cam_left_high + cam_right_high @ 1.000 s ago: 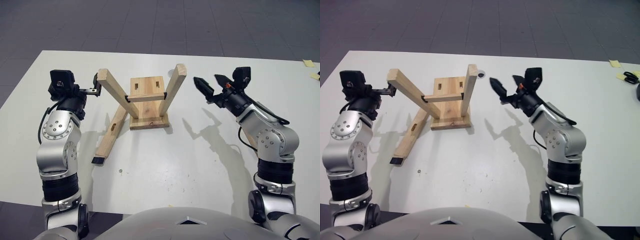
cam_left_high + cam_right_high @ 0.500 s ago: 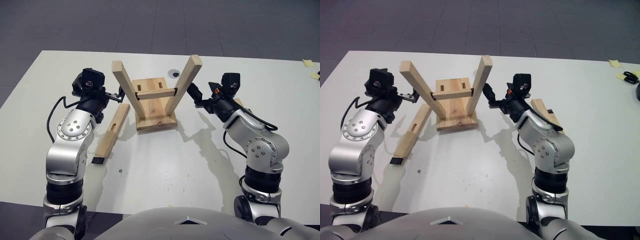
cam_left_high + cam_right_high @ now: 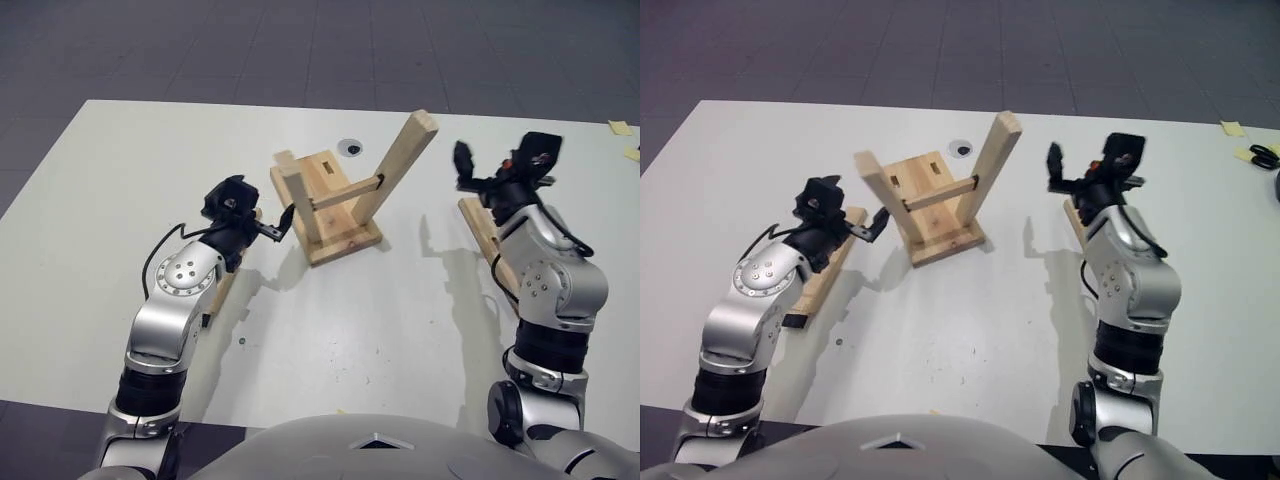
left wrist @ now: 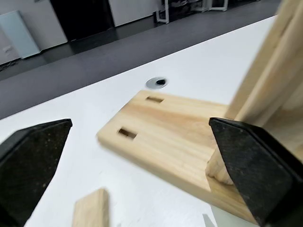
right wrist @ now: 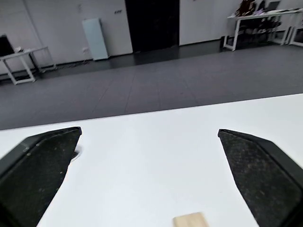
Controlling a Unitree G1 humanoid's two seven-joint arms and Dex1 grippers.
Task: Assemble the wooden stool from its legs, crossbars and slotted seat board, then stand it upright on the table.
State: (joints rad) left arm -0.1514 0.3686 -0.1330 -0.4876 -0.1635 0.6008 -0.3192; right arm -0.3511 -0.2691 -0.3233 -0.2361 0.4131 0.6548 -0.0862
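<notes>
The half-built stool is sitting upside down near the middle of the white table, which is looking smooth and matte. Its slotted seat board is lying flat: a pale, squared slab with visible grain and two small rectangular slots cut through it. Two square-section legs are rising from the board. The near leg is standing just beside the left gripper, and the far leg is leaning outward toward the robot's right. A thin crossbar is spanning the two legs, with dark fittings at its ends.

The left gripper is hanging low next to the board's edge. Its black, wedge-shaped fingers are spread wide with nothing between them (whether one tip is touching the near leg is not clear).

The right gripper is hovering above the table, well apart from the stool. Its fingers are likewise spread wide and gripping nothing.

A loose leg with a black end cap is lying flat under the left arm. Another loose leg is lying beside the right arm.

A round dark grommet is sitting in the tabletop behind the board, and yellow paper notes are lying at the far right edge. Any marks on the wood are too small to read.
</notes>
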